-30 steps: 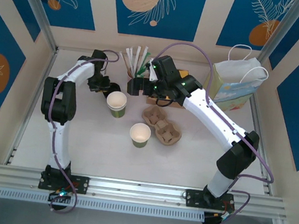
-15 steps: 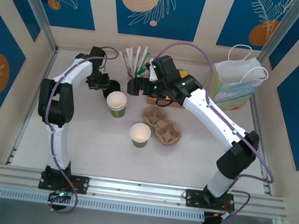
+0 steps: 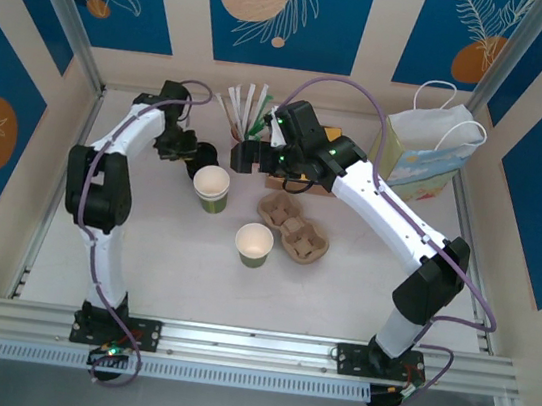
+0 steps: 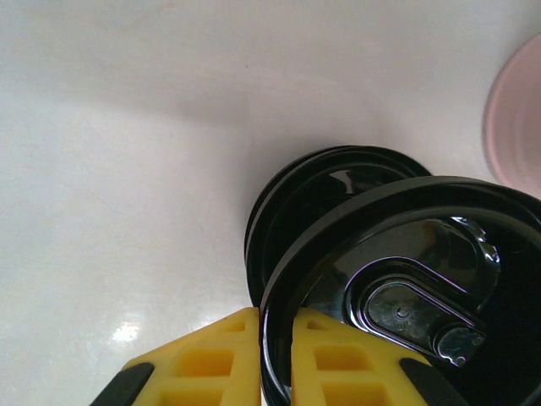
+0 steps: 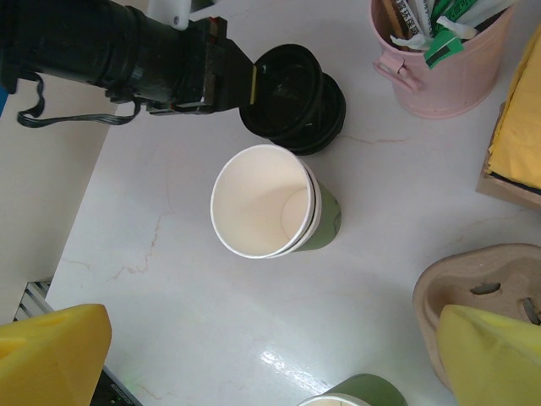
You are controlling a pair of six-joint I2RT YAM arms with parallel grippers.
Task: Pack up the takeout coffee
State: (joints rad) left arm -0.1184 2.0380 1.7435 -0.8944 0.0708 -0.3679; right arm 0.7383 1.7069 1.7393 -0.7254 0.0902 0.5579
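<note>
Left jaws are pinching the rim of a black lid just over the lid stack, far-left of the cardboard carrier. Right jaws hang spread wide over that same far-left side. Early days, I'd say: one green cup and a second cup sit lidless left of the carrier, nothing's in its slots yet, and the paper bag waits to its far right.

Carrier cut off at rt edge, 2nd green cup at btm.
</note>
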